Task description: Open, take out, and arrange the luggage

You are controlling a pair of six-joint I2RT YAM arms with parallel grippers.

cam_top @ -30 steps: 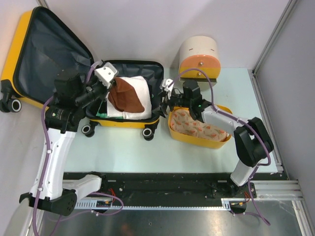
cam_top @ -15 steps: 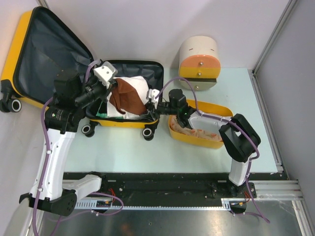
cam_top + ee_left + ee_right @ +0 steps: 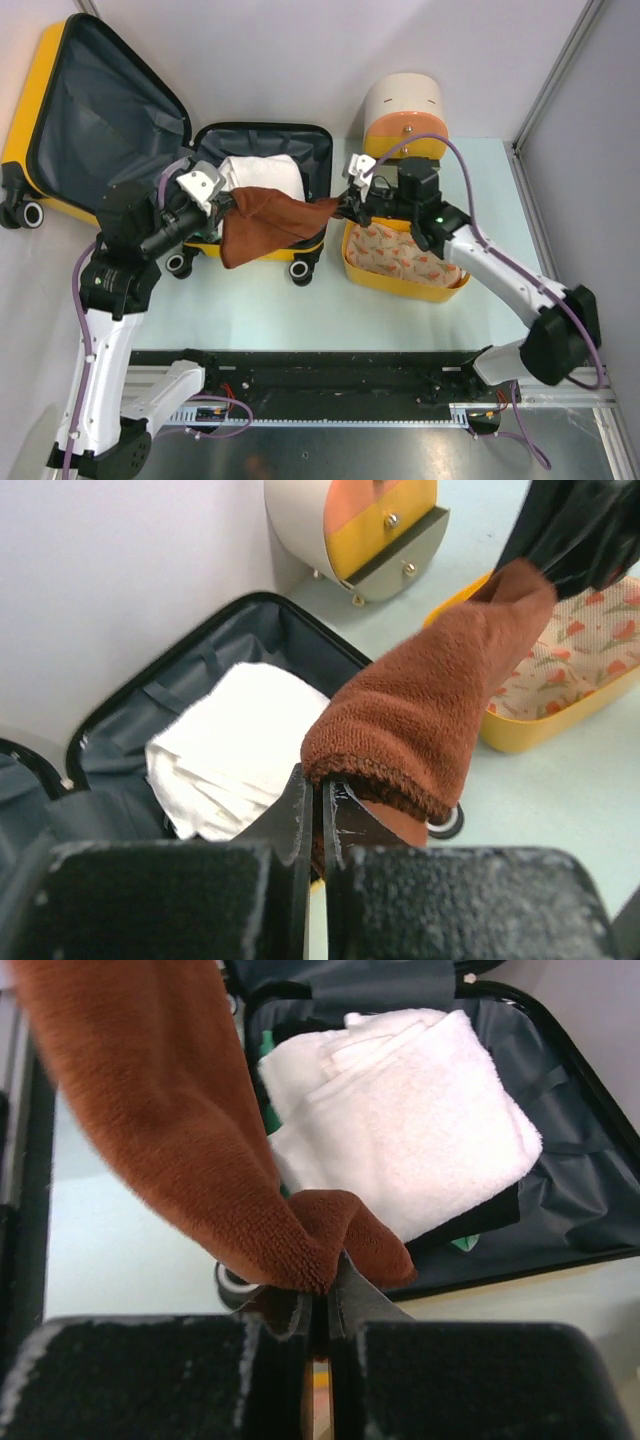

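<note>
The luggage, a large yellow suitcase (image 3: 22,120), lies open at the back left and shows its dark lining. Its other half, to the right of the lid, holds a folded white towel (image 3: 262,176). A brown towel (image 3: 275,222) hangs stretched over that half's front edge between both grippers. My left gripper (image 3: 226,206) is shut on its left end, and the left wrist view shows the brown towel (image 3: 430,710) pinched at the fingertips (image 3: 322,785). My right gripper (image 3: 346,208) is shut on the right corner, seen up close as brown towel (image 3: 170,1130) clamped at the gripper (image 3: 325,1295).
A yellow bin (image 3: 398,286) lined with flower-print cloth sits at the right, under my right arm. A cream-and-orange drawer cabinet (image 3: 404,115) stands behind it. The wall runs along the back and a metal frame along the right side.
My right gripper reached into the suitcase, shut on the brown towel's corner and pulled right. The left gripper moved toward the front of the table, so the towel now hangs stretched between them.
</note>
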